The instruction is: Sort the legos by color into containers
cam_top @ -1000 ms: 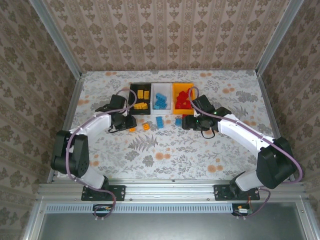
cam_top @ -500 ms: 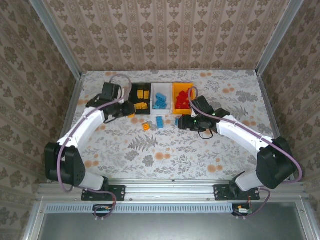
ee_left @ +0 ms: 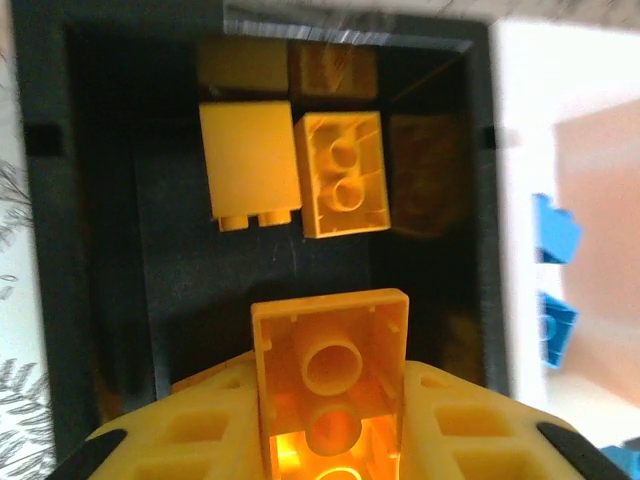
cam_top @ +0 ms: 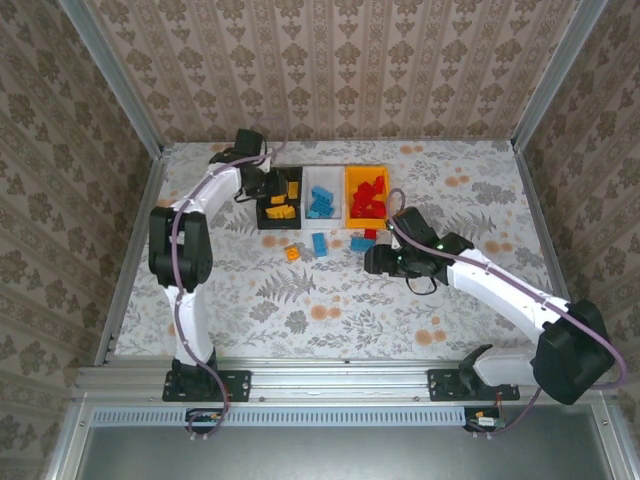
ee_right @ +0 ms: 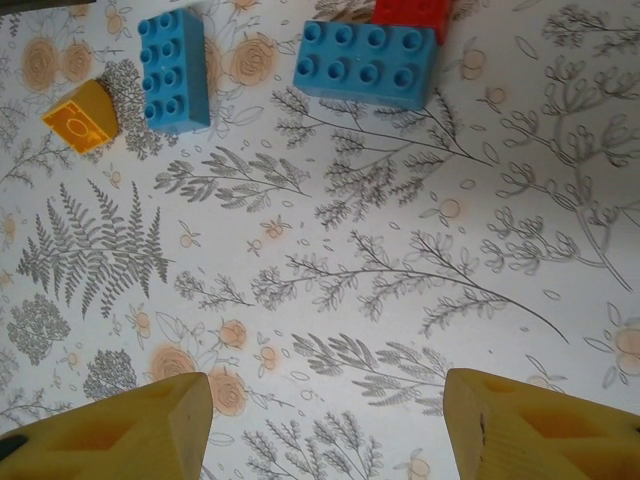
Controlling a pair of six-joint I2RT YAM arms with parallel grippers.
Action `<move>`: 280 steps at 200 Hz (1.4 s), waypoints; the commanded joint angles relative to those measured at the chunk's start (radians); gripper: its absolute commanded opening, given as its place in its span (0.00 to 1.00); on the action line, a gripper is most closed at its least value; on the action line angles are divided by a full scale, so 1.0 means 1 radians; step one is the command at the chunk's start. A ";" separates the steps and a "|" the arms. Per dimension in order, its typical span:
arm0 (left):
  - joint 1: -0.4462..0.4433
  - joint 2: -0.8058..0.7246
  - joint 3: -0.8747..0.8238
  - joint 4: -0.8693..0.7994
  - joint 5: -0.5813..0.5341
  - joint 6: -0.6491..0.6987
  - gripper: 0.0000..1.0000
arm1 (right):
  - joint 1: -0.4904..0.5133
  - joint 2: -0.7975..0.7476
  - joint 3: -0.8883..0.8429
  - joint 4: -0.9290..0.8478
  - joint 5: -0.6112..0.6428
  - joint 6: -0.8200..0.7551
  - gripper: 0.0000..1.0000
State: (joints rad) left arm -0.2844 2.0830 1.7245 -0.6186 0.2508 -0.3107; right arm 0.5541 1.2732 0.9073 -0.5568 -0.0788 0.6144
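My left gripper (ee_left: 330,405) is shut on an orange-yellow lego (ee_left: 330,350), hollow side up, above the black bin (ee_left: 120,260). That bin holds other yellow legos (ee_left: 343,175). From above, the left gripper (cam_top: 268,187) hovers over the black bin (cam_top: 264,212), which is joined to the white bin (cam_top: 308,195) with blue legos and the orange bin (cam_top: 348,200) with red ones. My right gripper (ee_right: 325,415) is open over bare table, and from above the right gripper (cam_top: 372,258) sits below the orange bin. Ahead of it lie two blue legos (ee_right: 173,70) (ee_right: 366,65), a red lego (ee_right: 412,12) and an orange lego (ee_right: 80,117).
The floral tablecloth (cam_top: 330,310) is bare between the arms' bases and the loose legos. Patterned walls and metal rails (cam_top: 130,250) close in the table's sides and back. In the left wrist view the white bin (ee_left: 600,120) lies to the right, with a blue lego (ee_left: 555,230) inside.
The left arm swung from the table by the loose legos up to the black bin, carrying the orange-yellow lego. The right gripper drew back slightly toward the near side, staying open.
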 commanded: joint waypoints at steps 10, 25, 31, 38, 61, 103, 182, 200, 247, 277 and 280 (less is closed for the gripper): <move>0.002 -0.009 0.055 -0.049 0.026 0.006 0.43 | -0.013 -0.028 -0.039 -0.045 0.041 0.010 0.65; 0.000 -0.026 0.043 -0.048 0.025 0.004 0.50 | -0.016 -0.019 -0.038 -0.037 0.036 0.008 0.65; -0.001 -0.035 0.037 -0.048 0.025 0.004 0.53 | -0.016 -0.014 -0.036 -0.032 0.032 0.009 0.66; 0.000 -0.047 0.028 -0.049 0.020 0.006 0.57 | -0.016 -0.007 -0.032 -0.027 0.026 0.009 0.66; 0.001 -0.096 -0.004 -0.049 0.011 0.005 0.64 | -0.016 0.014 -0.018 -0.012 0.006 0.013 0.66; -0.006 -0.259 -0.148 -0.004 0.022 0.001 0.72 | -0.016 0.040 -0.046 0.012 0.010 0.016 0.67; -0.056 -0.614 -0.622 0.107 -0.007 -0.086 0.82 | -0.019 0.144 -0.104 0.091 -0.007 0.027 0.70; -0.094 -0.657 -0.695 0.115 -0.030 -0.108 0.86 | -0.019 0.159 -0.102 0.100 -0.014 0.026 0.70; -0.164 -0.656 -0.787 0.156 -0.071 -0.154 0.90 | -0.019 0.173 -0.102 0.113 -0.026 0.020 0.70; -0.228 -0.595 -0.768 0.164 -0.093 -0.165 0.91 | -0.019 0.161 -0.113 0.113 -0.024 0.018 0.70; -0.230 -0.589 -0.764 0.164 -0.096 -0.165 0.91 | -0.019 0.160 -0.114 0.112 -0.025 0.018 0.70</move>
State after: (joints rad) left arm -0.4866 1.4456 0.9440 -0.4801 0.1913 -0.4435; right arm 0.5396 1.4345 0.8108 -0.4507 -0.0872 0.6292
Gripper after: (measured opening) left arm 0.907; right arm 0.700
